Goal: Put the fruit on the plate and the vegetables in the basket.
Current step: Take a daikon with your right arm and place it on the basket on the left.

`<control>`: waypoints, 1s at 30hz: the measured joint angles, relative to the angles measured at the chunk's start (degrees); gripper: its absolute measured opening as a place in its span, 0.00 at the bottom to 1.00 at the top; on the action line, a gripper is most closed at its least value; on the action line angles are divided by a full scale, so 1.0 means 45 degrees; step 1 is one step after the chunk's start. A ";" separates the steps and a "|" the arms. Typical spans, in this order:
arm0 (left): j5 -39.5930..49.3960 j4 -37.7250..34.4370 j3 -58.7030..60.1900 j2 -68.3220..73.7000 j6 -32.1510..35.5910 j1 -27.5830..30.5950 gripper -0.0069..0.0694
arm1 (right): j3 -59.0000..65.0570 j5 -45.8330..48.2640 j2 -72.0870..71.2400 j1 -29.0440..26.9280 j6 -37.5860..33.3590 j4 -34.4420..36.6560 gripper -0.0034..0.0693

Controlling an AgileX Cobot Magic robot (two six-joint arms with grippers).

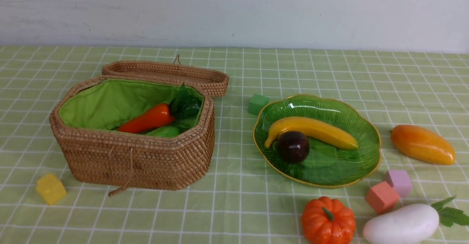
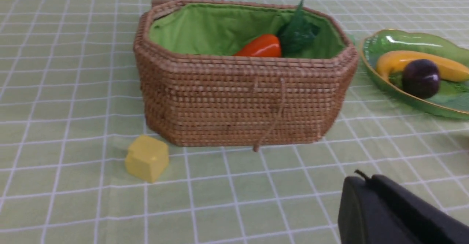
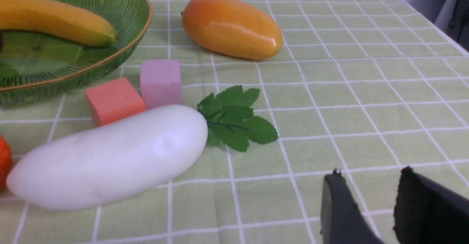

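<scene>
Carrot (image 1: 146,120) and cucumber (image 1: 165,131) in basket (image 1: 128,163), banana (image 1: 315,130) and mangosteen (image 1: 293,147) on plate (image 1: 340,171); my left jaws closed, right jaws parted, empty.

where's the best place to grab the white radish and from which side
Probably the white radish across its thick middle, from straight above, spanning its short width. It lies flat on its side; the leaves look flimsy, and the coral cube sits close behind it.

The front camera looks from the robot's edge across the whole green checked desk (image 1: 234,207). The left wrist camera sits low, near the brown woven basket with green cloth (image 2: 238,101). The right one sits low by the long white radish (image 3: 110,159). All three see the green ribbed glass plate (image 1: 329,170).
</scene>
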 joint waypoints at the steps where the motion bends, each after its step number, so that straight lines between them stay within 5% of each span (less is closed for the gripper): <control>1: -0.0613 -0.0013 0.0485 0.0000 0.0000 0.0570 0.09 | 0.0000 0.0000 0.0000 0.0000 0.0000 -0.0016 0.38; 7: -0.1124 -0.0050 0.1530 0.0000 -0.0012 0.1635 0.10 | 0.0000 0.0000 0.0000 0.0000 0.0000 -0.0016 0.38; 30: -0.2062 -0.0052 0.3572 0.0000 -0.0292 0.0728 0.13 | 0.0000 0.0000 0.0000 0.0000 0.0000 -0.0004 0.38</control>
